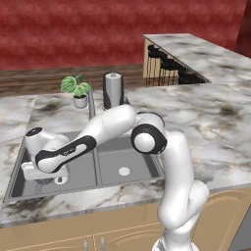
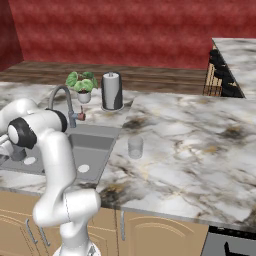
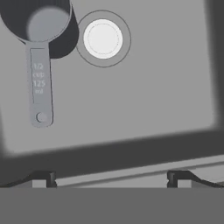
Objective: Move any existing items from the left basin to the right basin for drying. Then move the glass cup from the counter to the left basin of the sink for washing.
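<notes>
In the hand view the dark grey cup [image 3: 41,24] stands on the left basin's floor [image 3: 153,87], beside the round white drain [image 3: 103,38]. Its short handle, marked 1/2 cup, points toward me. My gripper [image 3: 111,178] hangs open above the floor, short of the cup, with nothing between its fingertips [image 3: 44,177]. From the left base view the hand [image 1: 43,179] is down inside the left basin [image 1: 81,169]. The right basin [image 1: 142,162] holds nothing but its drain. The glass cup [image 2: 135,147] stands upright on the counter [image 2: 200,150], right of the sink.
A thin steel tap [image 2: 62,95] arches over the sink's back edge. Behind it stand a potted plant [image 1: 76,87] and a paper towel roll on a dark holder. A centre divider [image 1: 97,164] separates the bowls. A raised marble bar [image 1: 196,51] runs along the back right.
</notes>
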{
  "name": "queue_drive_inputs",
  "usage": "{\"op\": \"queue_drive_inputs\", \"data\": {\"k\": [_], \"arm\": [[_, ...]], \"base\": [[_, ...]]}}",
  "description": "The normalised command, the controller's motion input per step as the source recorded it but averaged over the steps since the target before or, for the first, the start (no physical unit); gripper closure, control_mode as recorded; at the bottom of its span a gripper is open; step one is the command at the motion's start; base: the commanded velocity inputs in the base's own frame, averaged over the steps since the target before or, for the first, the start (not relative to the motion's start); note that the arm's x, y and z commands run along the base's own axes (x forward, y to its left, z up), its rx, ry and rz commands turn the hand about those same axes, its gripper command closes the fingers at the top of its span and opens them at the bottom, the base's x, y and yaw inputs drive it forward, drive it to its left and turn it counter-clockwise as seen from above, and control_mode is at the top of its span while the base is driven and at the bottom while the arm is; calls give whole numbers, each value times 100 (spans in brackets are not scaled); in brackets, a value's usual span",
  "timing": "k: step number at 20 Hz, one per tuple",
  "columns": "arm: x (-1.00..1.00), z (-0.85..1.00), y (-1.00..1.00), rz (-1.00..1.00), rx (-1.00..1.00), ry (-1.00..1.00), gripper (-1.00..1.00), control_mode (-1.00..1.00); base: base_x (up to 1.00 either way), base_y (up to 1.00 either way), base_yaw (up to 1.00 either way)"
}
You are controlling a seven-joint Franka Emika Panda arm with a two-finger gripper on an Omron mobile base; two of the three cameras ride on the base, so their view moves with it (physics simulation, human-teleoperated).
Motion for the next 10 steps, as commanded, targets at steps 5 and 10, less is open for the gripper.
{"op": "queue_drive_inputs", "data": {"k": [5,10], "arm": [[4,-9,15,-4,0,0,-100,-100],[1,-13,11,-3,0,0,-100,-100]], "base": [[0,0,0],[0,0,0]]}}
